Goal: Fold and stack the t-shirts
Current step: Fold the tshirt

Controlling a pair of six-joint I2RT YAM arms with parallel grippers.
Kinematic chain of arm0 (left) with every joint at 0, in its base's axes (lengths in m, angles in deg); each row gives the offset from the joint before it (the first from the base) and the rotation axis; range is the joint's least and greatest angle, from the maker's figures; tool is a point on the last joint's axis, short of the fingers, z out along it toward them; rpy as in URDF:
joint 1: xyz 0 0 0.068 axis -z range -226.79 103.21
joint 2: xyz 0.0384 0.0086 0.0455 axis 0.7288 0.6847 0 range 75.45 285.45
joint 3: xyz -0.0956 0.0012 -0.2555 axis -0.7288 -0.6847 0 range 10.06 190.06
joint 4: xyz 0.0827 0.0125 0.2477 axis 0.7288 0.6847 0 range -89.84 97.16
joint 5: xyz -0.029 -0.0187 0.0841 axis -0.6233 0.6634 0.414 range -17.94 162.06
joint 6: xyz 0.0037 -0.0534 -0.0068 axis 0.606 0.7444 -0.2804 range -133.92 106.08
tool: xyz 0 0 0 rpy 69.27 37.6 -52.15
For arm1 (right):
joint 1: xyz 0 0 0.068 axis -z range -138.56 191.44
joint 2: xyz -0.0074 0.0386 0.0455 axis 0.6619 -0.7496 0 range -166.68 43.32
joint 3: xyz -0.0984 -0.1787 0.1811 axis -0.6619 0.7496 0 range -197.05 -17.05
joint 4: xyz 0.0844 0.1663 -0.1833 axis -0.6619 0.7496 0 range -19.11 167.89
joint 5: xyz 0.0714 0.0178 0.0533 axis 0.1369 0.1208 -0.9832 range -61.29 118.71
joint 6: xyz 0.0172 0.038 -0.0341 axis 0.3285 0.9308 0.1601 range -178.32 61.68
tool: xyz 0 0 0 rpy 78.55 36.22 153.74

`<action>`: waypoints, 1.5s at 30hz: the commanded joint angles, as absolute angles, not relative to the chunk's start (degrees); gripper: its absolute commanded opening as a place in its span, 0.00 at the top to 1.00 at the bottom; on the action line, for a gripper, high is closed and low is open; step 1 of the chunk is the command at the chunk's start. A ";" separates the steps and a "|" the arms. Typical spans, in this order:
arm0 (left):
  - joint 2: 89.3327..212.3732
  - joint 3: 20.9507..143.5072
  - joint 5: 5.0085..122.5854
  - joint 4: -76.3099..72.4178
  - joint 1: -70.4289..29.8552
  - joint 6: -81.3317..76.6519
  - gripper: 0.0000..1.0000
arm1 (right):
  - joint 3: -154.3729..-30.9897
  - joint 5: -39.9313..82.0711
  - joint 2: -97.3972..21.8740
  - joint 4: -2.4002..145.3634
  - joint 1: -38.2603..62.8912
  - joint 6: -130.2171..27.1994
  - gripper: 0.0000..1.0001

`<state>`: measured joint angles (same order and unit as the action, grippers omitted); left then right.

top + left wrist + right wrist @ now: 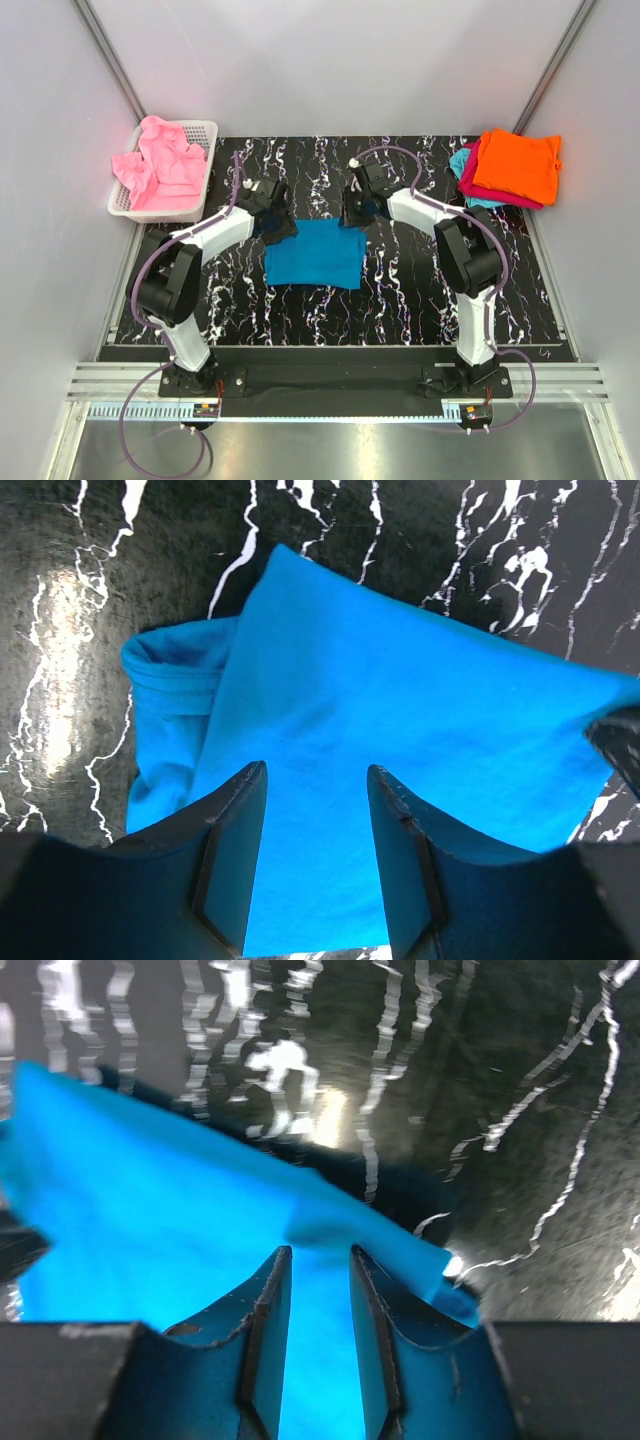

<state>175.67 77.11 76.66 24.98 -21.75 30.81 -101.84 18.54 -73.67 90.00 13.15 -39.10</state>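
**Item 1: teal-blue t-shirt** [313,254]. It lies at the middle of the black marbled table [420,290] as a roughly square fold, between the two arms. One hemmed sleeve (left wrist view only) is tucked under at its edge.

**Item 2: left gripper** [277,228]. It sits at the shirt's far left corner. Its fingers [235,850] stand clearly apart, with blue cloth showing in the wide gap and nothing clamped.

**Item 3: right gripper** [352,215]. It sits at the shirt's far right corner. Its fingers [268,1330] leave a narrower gap with cloth running through it. The view is blurred, so I cannot tell whether they pinch the cloth.

**Item 4: pink t-shirts** [160,165]. They are heaped loosely in the white mesh basket [203,180] at the far left.

**Item 5: stack at the far right.** The orange t-shirt [518,165] is on top, the magenta t-shirt [468,172] lies beneath it, and the light cyan t-shirt [459,160] peeks out at the stack's left side.
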 commanded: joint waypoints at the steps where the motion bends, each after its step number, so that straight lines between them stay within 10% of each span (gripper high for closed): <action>1: 175.99 78.70 78.21 24.59 -22.18 29.24 0.50 | -103.88 17.55 -76.21 88.47 14.46 -40.22 0.64; 35: 169.32 70.79 83.75 26.79 -23.49 26.25 0.51 | -107.22 10.17 -72.62 86.18 20.17 -39.43 0.64; 45: 158.78 65.53 83.58 26.88 -24.20 26.60 0.49 | -96.78 11.49 -63.91 84.34 22.10 -37.50 0.30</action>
